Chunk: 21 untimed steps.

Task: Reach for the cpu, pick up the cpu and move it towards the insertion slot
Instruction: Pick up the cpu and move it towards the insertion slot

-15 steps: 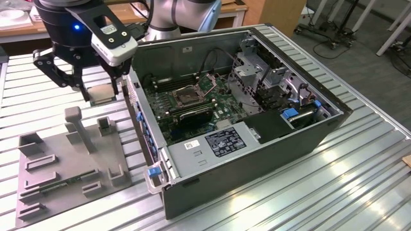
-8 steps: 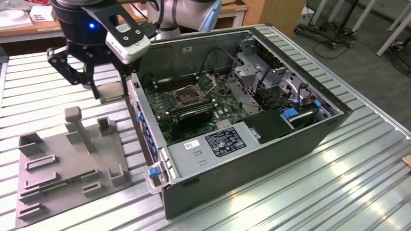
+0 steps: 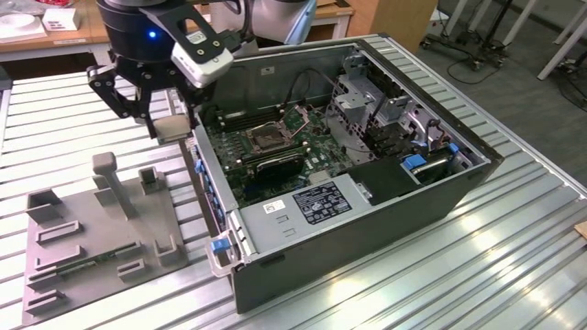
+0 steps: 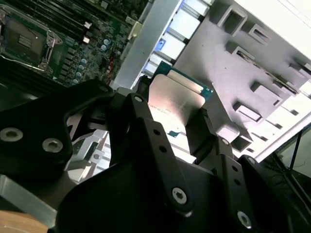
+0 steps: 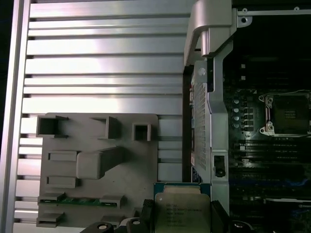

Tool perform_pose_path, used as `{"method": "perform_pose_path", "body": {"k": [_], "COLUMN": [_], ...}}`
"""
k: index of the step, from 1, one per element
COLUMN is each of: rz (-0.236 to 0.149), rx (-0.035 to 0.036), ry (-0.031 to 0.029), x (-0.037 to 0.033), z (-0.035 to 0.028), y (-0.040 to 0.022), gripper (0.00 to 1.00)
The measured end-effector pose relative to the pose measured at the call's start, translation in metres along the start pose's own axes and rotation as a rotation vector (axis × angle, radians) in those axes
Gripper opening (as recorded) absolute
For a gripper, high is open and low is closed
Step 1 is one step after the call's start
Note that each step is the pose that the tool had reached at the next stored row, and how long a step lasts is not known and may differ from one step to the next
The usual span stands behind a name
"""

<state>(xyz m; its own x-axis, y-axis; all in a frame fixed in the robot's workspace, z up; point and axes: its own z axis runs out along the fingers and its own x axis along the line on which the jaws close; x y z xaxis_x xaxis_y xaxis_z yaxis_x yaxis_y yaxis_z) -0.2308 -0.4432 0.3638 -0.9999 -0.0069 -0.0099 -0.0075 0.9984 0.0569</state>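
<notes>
In the exterior view the gripper (image 3: 172, 127) hangs above the slatted metal tabletop (image 3: 73, 117), just beside the open computer case (image 3: 367, 227) on the exterior view's left, with the cpu (image 3: 172, 128) pinched between its dark fingers (image 3: 140, 110); in the second wrist view the fingers (image 4: 206, 136) press on opposite edges of the cpu (image 4: 175, 104), whose silvery face and green rim show between them, and the gripper (image 4: 170, 126) holds it clear of the surfaces below; in the first wrist view the cpu (image 5: 182, 211) sits between the fingers (image 5: 146, 213), seen against the case wall and the grey fixture plate (image 5: 141, 170); that fixture plate (image 3: 92, 234) lies flat on the tabletop, at the exterior view's left of the case, with raised posts and pockets on it; the insertion slot (image 3: 269, 139) lies on the motherboard (image 3: 275, 155) inside the case, its dark centre framed in silvery metal, near the gripper but apart from it, across the case wall; it shows too in the first wrist view (image 5: 287, 114) and in the second wrist view (image 4: 24, 41); long black memory slots (image 3: 275, 161) run just beside it.
</notes>
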Motion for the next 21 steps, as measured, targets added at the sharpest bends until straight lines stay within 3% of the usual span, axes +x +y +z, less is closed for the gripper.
{"method": "perform_pose_path", "body": {"k": [9,21], "rz": [0.000,0.000], "rx": [0.0000,0.0000], "ry": [0.0000,0.0000], "x": [-0.0156,-0.0309], "z": [0.0001,0.0003], "y": [-0.0001,-0.0002], "gripper": [0.54,0.54]}}
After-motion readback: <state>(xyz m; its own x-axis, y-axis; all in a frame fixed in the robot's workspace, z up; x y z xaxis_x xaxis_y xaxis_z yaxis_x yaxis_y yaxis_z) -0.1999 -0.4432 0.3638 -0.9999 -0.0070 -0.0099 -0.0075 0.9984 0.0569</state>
